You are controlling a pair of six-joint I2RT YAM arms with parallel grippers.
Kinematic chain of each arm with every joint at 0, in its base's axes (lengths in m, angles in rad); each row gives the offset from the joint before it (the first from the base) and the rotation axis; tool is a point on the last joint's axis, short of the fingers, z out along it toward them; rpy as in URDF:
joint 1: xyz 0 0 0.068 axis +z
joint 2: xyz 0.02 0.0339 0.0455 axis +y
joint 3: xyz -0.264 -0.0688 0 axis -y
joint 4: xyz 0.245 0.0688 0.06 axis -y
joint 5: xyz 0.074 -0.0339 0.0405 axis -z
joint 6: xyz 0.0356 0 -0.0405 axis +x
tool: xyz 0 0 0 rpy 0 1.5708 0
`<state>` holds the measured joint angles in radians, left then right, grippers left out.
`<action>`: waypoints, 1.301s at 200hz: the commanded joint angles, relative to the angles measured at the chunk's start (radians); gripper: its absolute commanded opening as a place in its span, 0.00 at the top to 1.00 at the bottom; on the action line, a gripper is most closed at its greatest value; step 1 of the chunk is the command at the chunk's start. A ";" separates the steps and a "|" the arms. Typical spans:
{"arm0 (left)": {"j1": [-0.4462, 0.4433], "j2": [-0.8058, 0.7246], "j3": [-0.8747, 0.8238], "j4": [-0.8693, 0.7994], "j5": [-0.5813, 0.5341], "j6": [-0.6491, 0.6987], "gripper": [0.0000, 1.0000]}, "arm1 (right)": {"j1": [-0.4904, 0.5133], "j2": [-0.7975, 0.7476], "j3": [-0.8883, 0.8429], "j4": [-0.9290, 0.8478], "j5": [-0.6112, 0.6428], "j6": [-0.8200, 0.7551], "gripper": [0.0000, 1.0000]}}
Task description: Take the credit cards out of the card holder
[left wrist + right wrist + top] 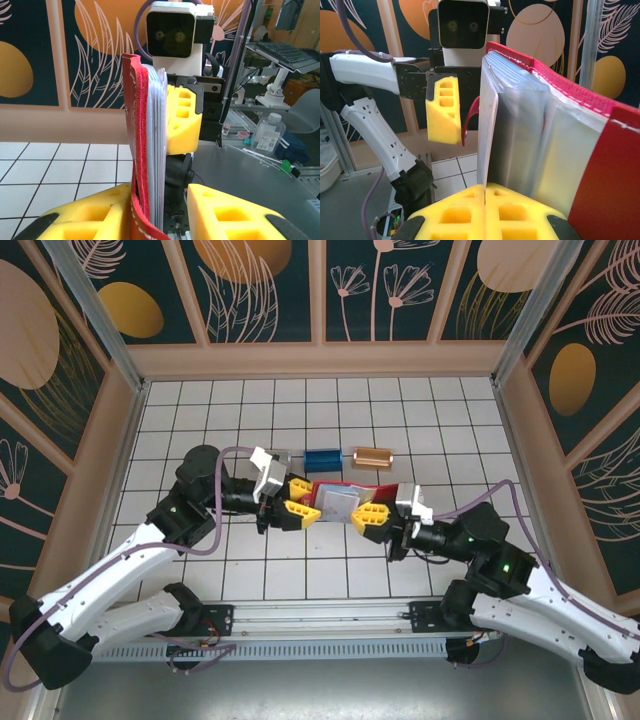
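Nearest you, your right gripper (485,194) has its yellow jaws pressed together on a clear inner pocket leaf of the card holder (600,150). The holder stands open above them, its red cover to one side. Facing it, your left gripper (160,194) straddles the holder's other edge with its jaws apart: the red cover lies against one finger, and a gap shows between the pockets and the other. From above, the holder sits between the two grippers over the middle of the tiled table (200,420). You cannot make out the credit cards among the pockets. Farther back, a blue block (322,458) and a copper block (374,457) lie in a row, slightly apart.
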<state>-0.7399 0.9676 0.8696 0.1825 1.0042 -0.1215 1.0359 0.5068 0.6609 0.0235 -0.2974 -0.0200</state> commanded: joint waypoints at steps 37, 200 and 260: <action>0.003 -0.008 0.028 0.024 0.045 0.011 0.63 | 0.004 -0.019 0.006 0.061 -0.093 -0.017 1.00; 0.003 0.030 0.053 -0.014 0.069 0.031 0.57 | 0.004 0.020 0.004 0.115 -0.194 0.005 1.00; 0.003 0.052 0.067 -0.039 0.108 0.042 0.58 | 0.004 0.073 0.031 0.090 -0.141 0.005 1.00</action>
<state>-0.7357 1.0222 0.9073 0.1516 1.0763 -0.1017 1.0359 0.5800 0.6575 0.0711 -0.4679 -0.0189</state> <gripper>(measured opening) 0.459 0.049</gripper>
